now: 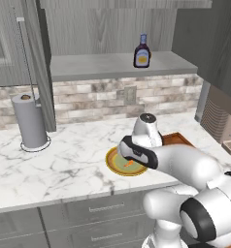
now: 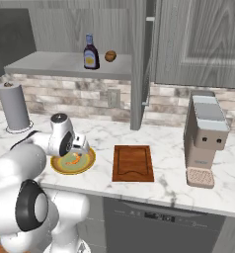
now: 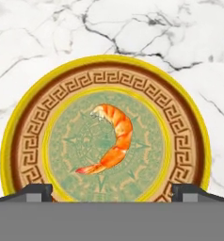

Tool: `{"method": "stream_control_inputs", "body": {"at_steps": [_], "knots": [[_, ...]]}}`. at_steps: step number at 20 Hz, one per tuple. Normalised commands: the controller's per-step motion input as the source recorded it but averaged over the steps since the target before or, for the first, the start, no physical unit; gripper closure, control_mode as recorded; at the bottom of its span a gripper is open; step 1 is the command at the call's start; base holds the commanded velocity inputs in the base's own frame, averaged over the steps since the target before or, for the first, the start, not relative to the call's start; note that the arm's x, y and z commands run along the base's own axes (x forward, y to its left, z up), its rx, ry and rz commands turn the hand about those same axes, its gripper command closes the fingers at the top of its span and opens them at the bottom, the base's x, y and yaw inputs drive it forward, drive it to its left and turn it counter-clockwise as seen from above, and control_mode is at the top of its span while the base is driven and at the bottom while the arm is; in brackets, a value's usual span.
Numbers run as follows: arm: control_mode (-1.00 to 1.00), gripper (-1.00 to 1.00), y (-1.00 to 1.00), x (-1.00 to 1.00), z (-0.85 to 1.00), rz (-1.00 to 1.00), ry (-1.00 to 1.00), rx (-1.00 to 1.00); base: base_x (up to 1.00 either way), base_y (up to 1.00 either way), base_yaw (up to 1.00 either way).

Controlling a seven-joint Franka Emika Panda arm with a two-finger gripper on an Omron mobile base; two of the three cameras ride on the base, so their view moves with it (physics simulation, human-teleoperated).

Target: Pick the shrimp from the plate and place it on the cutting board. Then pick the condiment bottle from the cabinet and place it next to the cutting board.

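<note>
The small orange shrimp (image 3: 113, 141) lies curled in the pale green centre of the yellow-rimmed plate (image 3: 20, 122) on the marble counter. My gripper (image 3: 112, 190) hangs open just above the plate, pointing straight down, its two fingertips (image 3: 35, 191) standing wide to either side of the shrimp and clear of it. From the right base view the shrimp (image 2: 76, 158) and plate (image 2: 65, 170) sit left of the reddish-brown cutting board (image 2: 133, 163), which is bare. The dark condiment bottle (image 1: 142, 51) stands upright on the open cabinet's shelf (image 1: 98, 65).
A paper towel roll (image 1: 30, 121) stands at the counter's left. A coffee machine (image 2: 206, 141) sits right of the board. A brown rounded lump (image 2: 110, 56) rests beside the bottle on the shelf. The cabinet's open door (image 2: 139, 64) juts out above the counter.
</note>
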Motion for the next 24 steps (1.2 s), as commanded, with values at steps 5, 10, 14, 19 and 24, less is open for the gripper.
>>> {"method": "stream_control_inputs", "body": {"at_steps": [5,10,14,19,24], "knots": [[-1.00,-1.00,0.00,0.10,-0.16,0.00,0.00,0.00,0.00,0.00,0.00],[-1.00,-1.00,0.00,0.11,-0.16,0.00,0.00,0.00,0.00,0.00,0.00],[-1.00,-1.00,0.02,0.14,-0.16,0.00,0.00,0.00,0.00,0.00,0.00],[-1.00,-1.00,0.04,0.14,-0.16,0.00,0.00,0.00,0.00,0.00,0.00],[-1.00,-1.00,0.04,0.16,-0.15,0.00,0.00,0.00,0.00,0.00,0.00]]}}
